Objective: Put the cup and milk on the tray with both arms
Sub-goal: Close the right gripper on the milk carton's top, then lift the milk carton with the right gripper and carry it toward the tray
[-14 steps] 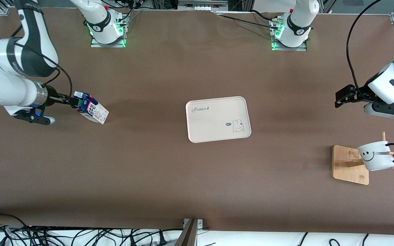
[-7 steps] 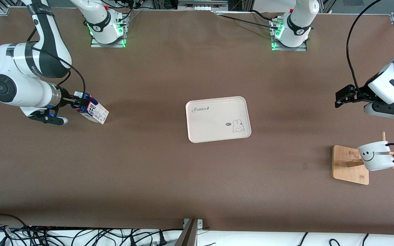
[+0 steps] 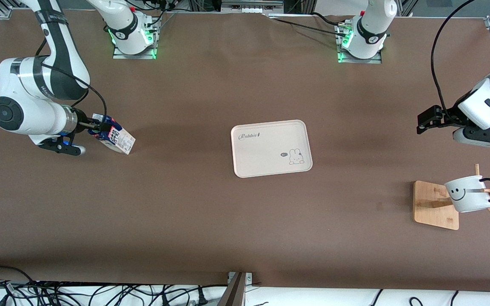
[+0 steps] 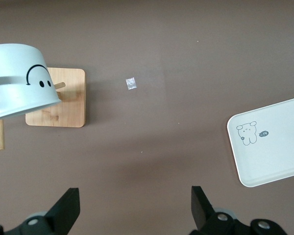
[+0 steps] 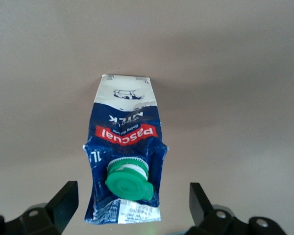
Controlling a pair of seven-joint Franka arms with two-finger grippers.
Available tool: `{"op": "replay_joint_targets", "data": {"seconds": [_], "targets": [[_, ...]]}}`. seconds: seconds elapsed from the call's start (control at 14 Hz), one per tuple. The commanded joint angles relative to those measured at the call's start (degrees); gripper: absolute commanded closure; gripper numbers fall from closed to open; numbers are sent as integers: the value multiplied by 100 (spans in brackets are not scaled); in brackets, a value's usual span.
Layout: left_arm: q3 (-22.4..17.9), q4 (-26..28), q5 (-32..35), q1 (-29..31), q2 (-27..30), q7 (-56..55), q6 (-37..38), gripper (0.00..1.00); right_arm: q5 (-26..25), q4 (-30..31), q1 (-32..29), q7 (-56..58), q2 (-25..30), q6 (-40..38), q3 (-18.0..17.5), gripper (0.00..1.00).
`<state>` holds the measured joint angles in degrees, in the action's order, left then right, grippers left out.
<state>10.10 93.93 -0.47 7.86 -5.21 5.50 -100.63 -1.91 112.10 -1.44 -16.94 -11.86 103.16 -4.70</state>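
The milk (image 3: pixel 116 138), a blue and white carton with a green cap, stands on the table toward the right arm's end. My right gripper (image 3: pixel 99 126) is open, its fingers (image 5: pixel 64 199) on either side of the carton's crumpled top (image 5: pixel 125 147) without touching it. The cream tray (image 3: pixel 270 148) lies empty at the table's middle. The white smiley cup (image 3: pixel 468 194) hangs on a wooden stand (image 3: pixel 430 204) toward the left arm's end. My left gripper (image 3: pixel 424 120) is open and empty over bare table, above and apart from the cup (image 4: pixel 19 81); the tray's corner (image 4: pixel 272 142) shows too.
The stand's square base (image 4: pixel 59 104) and pegs stick out around the cup. A small pale scrap (image 4: pixel 131 83) lies on the brown table between stand and tray. Cables and a metal post (image 3: pixel 236 289) run along the table's near edge.
My right arm's wrist and elbow have swung in toward the milk carton, with the gripper staying at its top. The left arm, cup and tray have not moved.
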Motion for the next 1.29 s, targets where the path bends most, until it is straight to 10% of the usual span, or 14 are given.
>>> {"op": "replay_joint_targets", "data": {"seconds": [0.0,1.22], "targets": [[9,-103,144,-4,-24,-49,44,0,85,329,-58,50,201,90,-31,0],[9,-112,144,-4,-24,-49,44,0,85,549,-278,393,132,563,-40,0]]}}
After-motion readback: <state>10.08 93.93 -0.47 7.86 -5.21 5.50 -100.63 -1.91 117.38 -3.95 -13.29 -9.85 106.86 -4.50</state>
